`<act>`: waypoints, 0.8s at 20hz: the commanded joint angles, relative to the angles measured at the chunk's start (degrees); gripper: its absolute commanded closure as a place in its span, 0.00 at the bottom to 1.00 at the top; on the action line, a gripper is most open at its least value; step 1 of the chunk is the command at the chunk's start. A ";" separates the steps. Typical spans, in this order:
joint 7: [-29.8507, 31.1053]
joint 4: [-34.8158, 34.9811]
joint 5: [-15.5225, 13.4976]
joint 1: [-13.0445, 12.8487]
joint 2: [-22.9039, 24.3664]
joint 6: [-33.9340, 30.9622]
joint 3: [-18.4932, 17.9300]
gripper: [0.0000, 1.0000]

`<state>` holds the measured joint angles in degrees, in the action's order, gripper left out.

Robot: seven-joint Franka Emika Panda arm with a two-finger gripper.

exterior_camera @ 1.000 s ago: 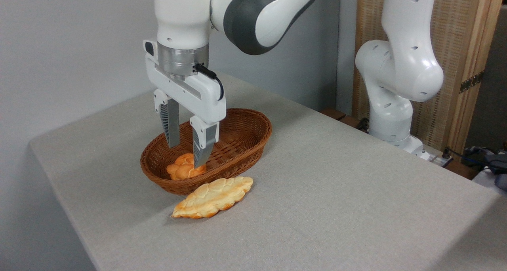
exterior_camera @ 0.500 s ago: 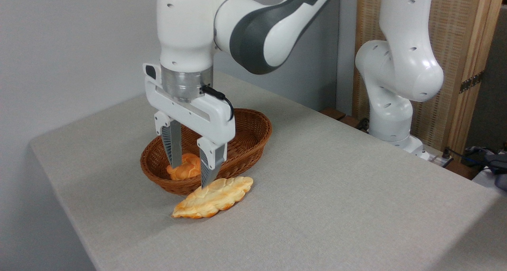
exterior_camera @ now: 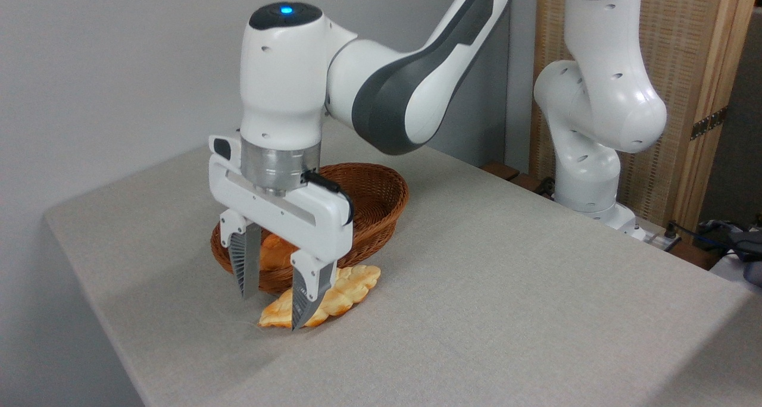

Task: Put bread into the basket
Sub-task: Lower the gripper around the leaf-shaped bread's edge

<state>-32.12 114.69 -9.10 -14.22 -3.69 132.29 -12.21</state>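
No readable text, label, brand, number or sign shows on anything here: not on the white and grey robot arm (exterior_camera: 381, 91), the reddish-brown woven wicker basket (exterior_camera: 381, 199), or the grey cloth-covered counter (exterior_camera: 506, 288).
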 commanded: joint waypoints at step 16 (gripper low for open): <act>-0.14 -0.43 0.04 -1.34 -3.60 3.42 2.46 0.00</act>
<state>-32.18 114.68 -9.09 -15.39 -7.00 134.52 -10.35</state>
